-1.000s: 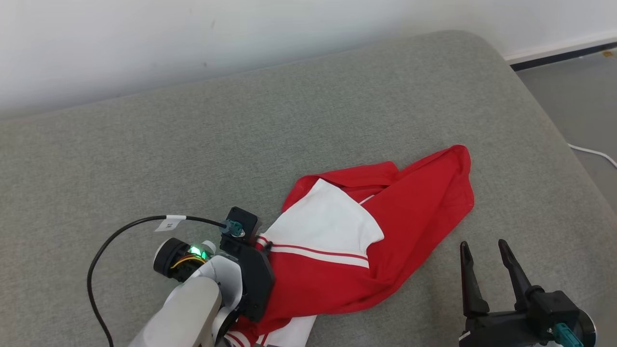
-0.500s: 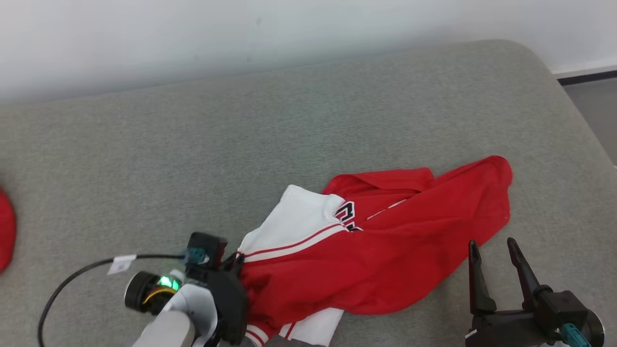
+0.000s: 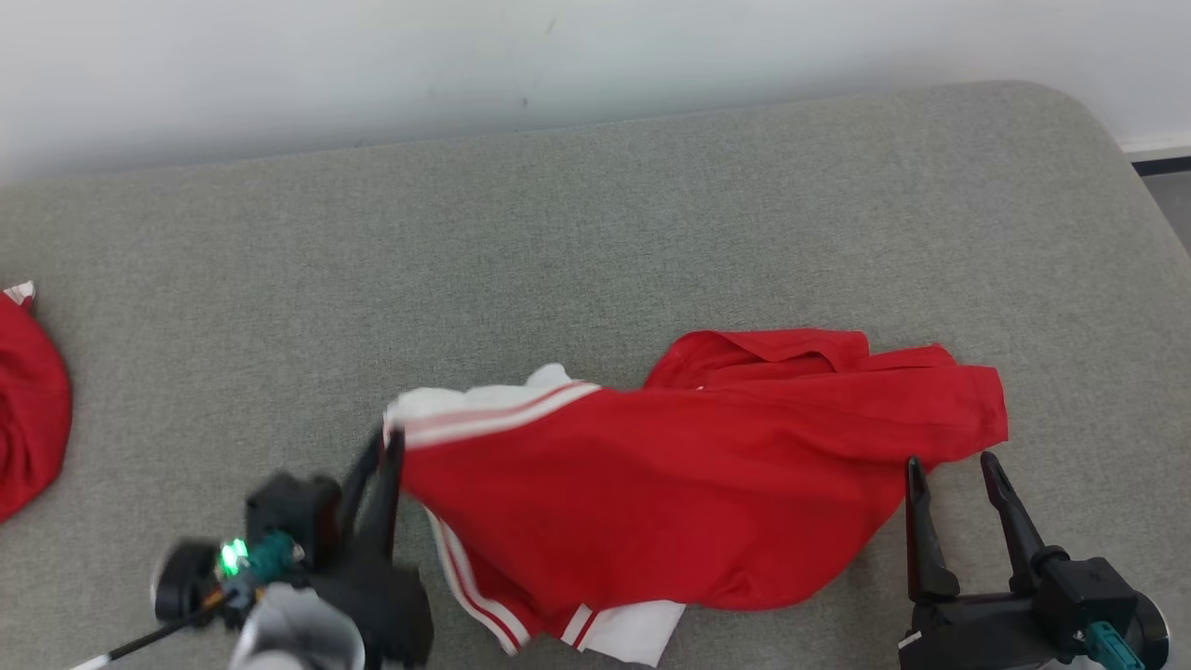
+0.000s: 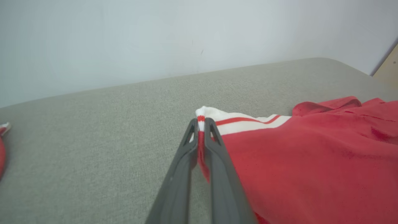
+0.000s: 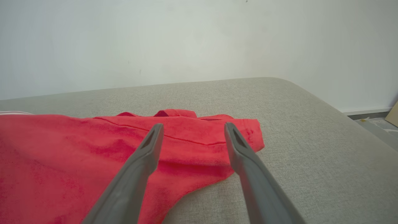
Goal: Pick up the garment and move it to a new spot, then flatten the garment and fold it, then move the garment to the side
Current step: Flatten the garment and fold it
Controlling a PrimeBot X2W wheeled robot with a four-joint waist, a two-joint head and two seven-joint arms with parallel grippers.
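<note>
**Limp red garment, pinched at its striped edge**

The grey padded worktop (image 3: 595,233) carries everything. The garment (image 3: 689,484) lies across the worktop's near half, mostly right of its middle, and is raised a little at the end toward the worktop's left. It is red cloth with white panels and striped trim. It looks light, soft and quite without stiffness, so it should hang and trail from whatever point is held. It will likely drag on the worktop's coarse weave rather than glide. Nothing about it is fragile; the risks are bunching and thin cloth slipping from narrow fingers. The best holds, I judge, are hems and corners, where a doubled edge gives some bulk.

The left pincer (image 4: 201,123), over the worktop's near left part, is closed tight on just such a place, with the white-and-red striped edge (image 3: 493,414) nipped between its fingers. The right pincer (image 3: 950,462), at the worktop's near right, stands wide open and holds nothing. Its tips are just beside the garment's plain red corner, which looks the natural second hold for drawing the cloth flat.
</note>
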